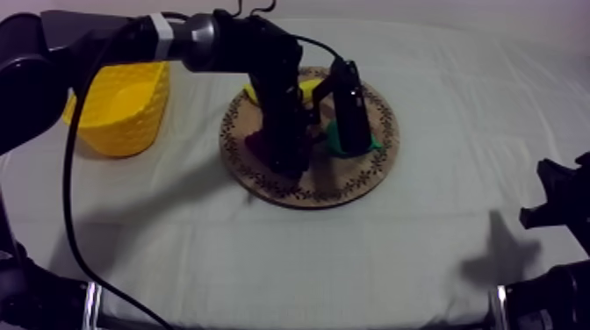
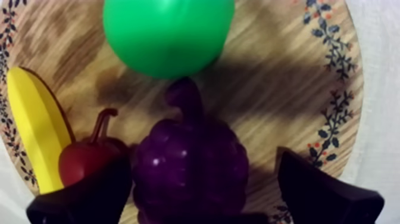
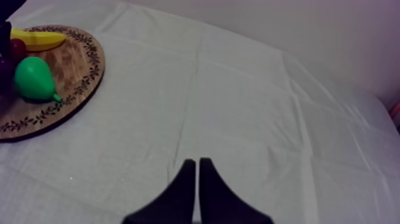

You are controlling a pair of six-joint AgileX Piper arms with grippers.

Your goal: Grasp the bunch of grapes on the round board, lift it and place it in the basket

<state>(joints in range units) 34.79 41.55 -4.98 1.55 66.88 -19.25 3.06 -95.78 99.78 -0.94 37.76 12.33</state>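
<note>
Grapes (image 2: pixel 190 167) lie on the board (image 2: pixel 286 89), unlifted; left fingers (image 2: pixel 83 196) straddle them, spread wide (not clamped, I judge). Grasp, lift and carry to the basket (image 1: pixel 123 105) beside the board are left. Right fingers (image 3: pixel 186 196) sit pressed together.

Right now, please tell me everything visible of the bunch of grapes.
The bunch of grapes is dark purple and glossy like moulded plastic, one lump with a stubby stem pointing at the green pear. It lies on the wooden board, beside the small red fruit, inside the open left pincer.
</note>
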